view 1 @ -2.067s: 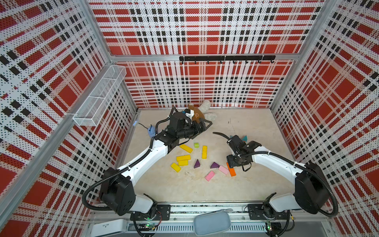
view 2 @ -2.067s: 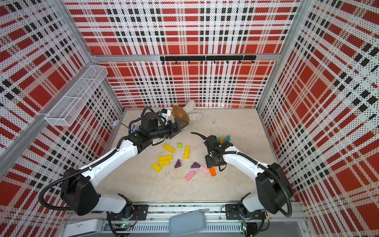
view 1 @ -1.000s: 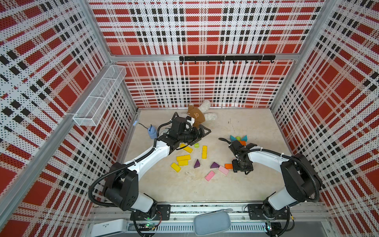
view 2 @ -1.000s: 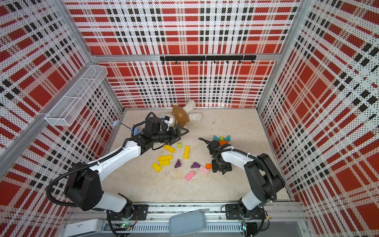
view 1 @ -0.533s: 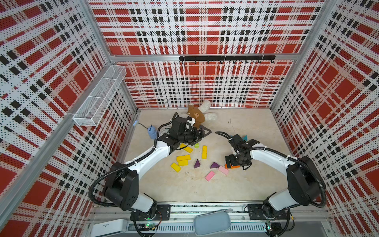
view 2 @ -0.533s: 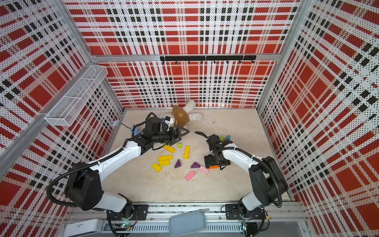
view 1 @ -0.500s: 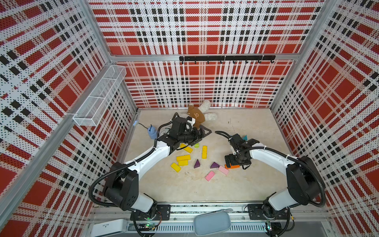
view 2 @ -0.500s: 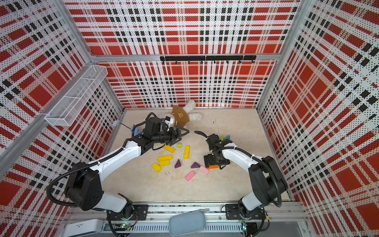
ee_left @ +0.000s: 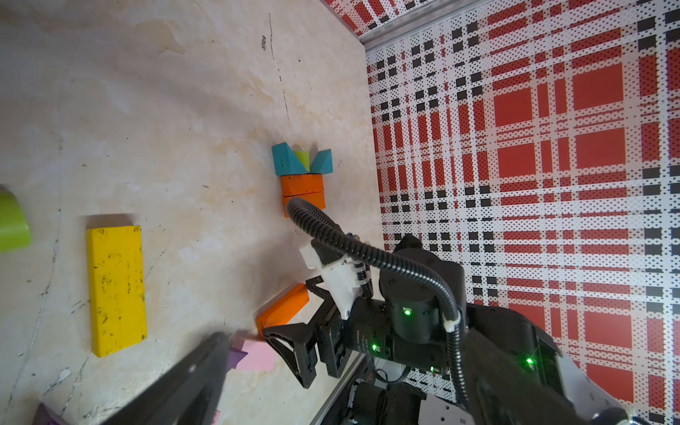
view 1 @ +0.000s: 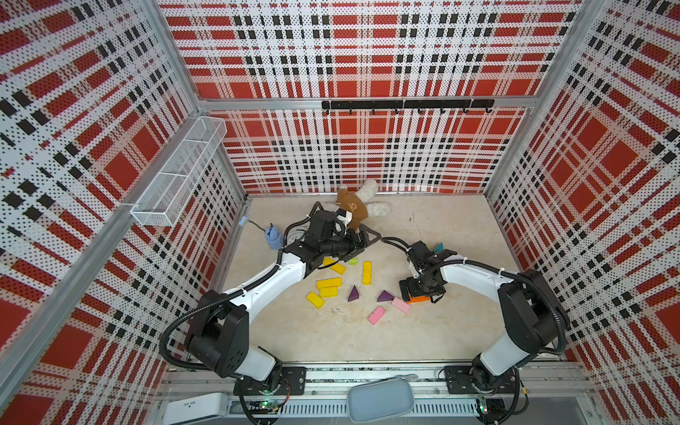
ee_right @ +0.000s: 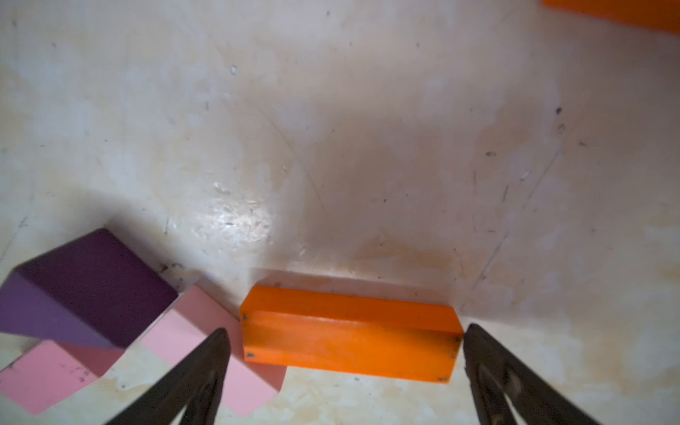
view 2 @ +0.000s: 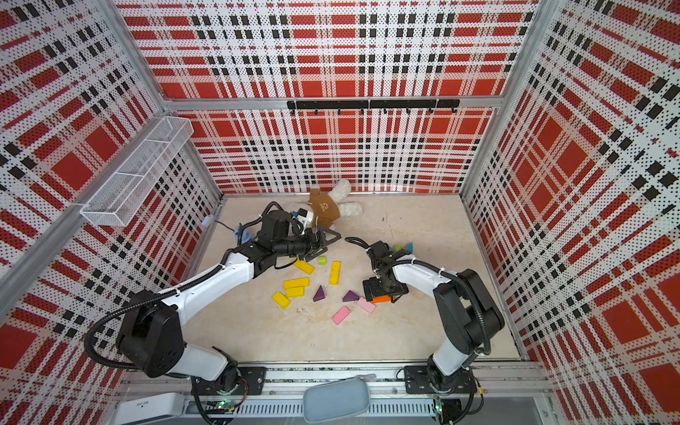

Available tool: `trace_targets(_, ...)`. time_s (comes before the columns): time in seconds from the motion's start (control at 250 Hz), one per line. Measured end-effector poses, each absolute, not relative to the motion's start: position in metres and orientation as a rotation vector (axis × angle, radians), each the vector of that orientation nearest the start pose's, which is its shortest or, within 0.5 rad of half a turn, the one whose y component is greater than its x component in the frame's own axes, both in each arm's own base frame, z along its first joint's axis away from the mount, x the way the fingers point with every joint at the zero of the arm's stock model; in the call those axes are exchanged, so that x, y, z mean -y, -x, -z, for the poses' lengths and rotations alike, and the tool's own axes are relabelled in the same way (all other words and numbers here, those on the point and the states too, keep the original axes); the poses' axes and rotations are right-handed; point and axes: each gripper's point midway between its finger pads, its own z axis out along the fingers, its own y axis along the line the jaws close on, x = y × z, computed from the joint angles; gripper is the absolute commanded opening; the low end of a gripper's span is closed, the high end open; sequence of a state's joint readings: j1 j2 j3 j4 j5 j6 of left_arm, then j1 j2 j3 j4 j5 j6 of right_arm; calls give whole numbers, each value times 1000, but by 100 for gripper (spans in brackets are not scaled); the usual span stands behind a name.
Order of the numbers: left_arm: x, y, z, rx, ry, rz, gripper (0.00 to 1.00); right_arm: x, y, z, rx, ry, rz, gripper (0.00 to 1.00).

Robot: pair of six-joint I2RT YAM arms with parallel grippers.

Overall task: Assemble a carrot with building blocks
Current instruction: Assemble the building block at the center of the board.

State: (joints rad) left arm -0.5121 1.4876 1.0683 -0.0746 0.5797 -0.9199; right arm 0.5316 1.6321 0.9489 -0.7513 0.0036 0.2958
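A loose orange block (ee_right: 349,338) lies flat on the floor between the fingers of my right gripper (ee_right: 346,328). The gripper is open, with a finger just off each end of the block (view 1: 417,298). A pink block (ee_right: 206,353) and a purple triangle (ee_right: 84,287) sit right beside it. Behind the right arm is a group of two orange blocks (ee_left: 302,184), teal triangles (ee_left: 285,162) and a lime cylinder (ee_left: 302,159), mostly hidden in both top views. My left gripper (view 1: 362,243) hovers open above the yellow blocks (view 1: 335,265), holding nothing.
Yellow blocks (view 1: 367,272), a lime cylinder (view 1: 353,261), a second purple triangle (view 1: 353,293) and another pink block (view 1: 376,315) are scattered mid-floor. A plush toy (view 1: 353,209) lies at the back wall, behind the left arm. A blue object (view 1: 273,239) stands at the left wall.
My right gripper has come down over the loose orange block and its jaws have spread wider. The left arm has hardly moved in the last second.
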Motion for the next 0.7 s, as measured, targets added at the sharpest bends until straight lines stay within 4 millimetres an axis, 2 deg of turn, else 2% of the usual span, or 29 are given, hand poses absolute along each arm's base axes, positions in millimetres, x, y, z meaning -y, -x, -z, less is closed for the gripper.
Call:
trace_targets(0.2,298,-336,-226,-2331,65,1412,100,-143,-254,-15,-3003,346,-21,100)
trace_targets(0.412,299,-334,-225,-2333,59,1417,100,-142,-259,-14,-2987,327,-1,88)
trace_targets(0.7,300,-334,-226,-2330,58,1424,100,-139,-262,-16,-2981,301,15,87)
